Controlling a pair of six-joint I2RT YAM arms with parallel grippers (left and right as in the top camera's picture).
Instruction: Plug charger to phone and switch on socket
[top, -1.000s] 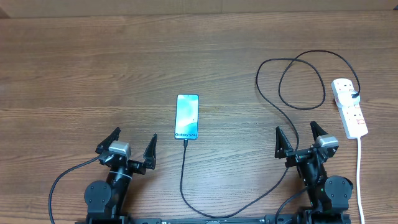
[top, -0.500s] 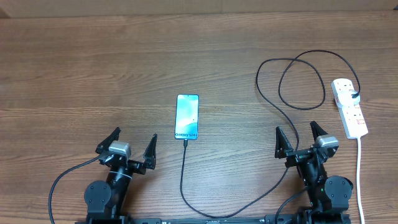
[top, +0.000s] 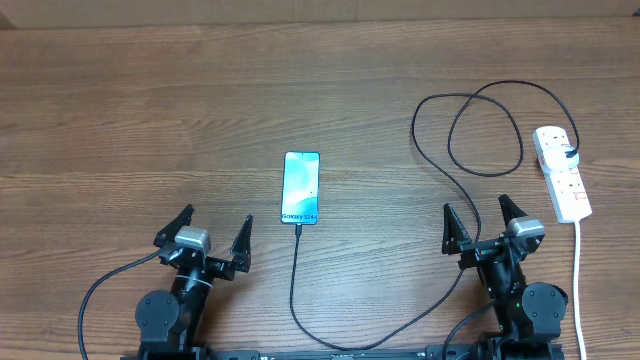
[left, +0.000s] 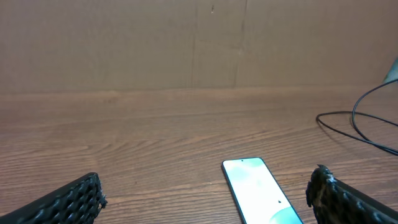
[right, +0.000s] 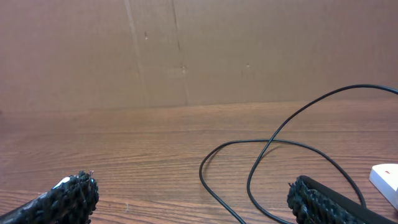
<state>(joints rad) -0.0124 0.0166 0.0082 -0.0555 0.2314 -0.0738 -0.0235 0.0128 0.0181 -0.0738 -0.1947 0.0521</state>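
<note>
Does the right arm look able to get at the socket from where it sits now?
Probably yes. The socket lies just ahead and to the right of the open right gripper, with only bare table between. The cable loops further left, and the white lead runs beside the arm.

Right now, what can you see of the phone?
The phone is a slim rectangle, dark-edged, its lit blue-white screen reading Galaxy S24 at the near end. It lies flat, screen up, near the middle of the wooden table, long side pointing away from the robot. The black charger cable meets its near short edge; whether the tip is seated cannot be told. Nothing else touches it.
</note>
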